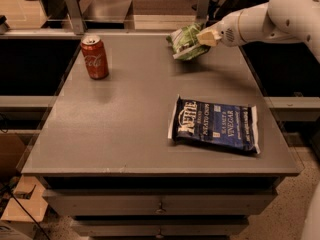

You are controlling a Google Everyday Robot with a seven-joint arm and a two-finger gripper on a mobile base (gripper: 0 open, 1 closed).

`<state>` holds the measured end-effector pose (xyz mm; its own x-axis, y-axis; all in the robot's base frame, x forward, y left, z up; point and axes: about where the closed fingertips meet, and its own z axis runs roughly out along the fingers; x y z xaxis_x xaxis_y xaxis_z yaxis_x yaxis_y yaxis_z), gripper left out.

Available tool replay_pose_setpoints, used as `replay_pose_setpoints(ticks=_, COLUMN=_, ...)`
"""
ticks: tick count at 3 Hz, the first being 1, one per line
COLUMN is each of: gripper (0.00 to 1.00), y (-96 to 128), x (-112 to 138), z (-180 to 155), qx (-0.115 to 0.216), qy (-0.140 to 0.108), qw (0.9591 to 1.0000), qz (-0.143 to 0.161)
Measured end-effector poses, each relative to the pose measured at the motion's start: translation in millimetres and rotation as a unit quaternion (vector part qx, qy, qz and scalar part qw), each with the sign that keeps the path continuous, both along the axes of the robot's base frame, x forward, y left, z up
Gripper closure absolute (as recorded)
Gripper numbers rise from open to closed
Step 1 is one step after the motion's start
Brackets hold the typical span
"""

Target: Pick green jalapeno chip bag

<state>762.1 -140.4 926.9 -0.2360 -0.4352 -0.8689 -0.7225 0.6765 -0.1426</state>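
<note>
While in gripper [206, 36] (far-right), bag [184, 43] leftward

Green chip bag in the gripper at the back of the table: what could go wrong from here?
1. The gripper pinches the small, puffy light-green crinkled chip bag only at its right edge, and most of the bag sticks out sideways. It may slip out or swing.
2. The grey metal post at the back edge of the grey table stands close behind the bag, so a careless lift could snag there.
</note>
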Motion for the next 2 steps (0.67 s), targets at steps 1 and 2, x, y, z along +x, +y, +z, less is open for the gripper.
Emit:
replay_pose_setpoints(ticks=1, gripper=1.00, y=3, x=-14, z=61, qx=0.000, qy=-0.066, qw=0.9978, qz=0.003)
replay_pose_setpoints(ticks=2, gripper=1.00, y=5, x=-18, z=74, qx=-0.002, qy=-0.081, qw=0.9967, qz=0.006)
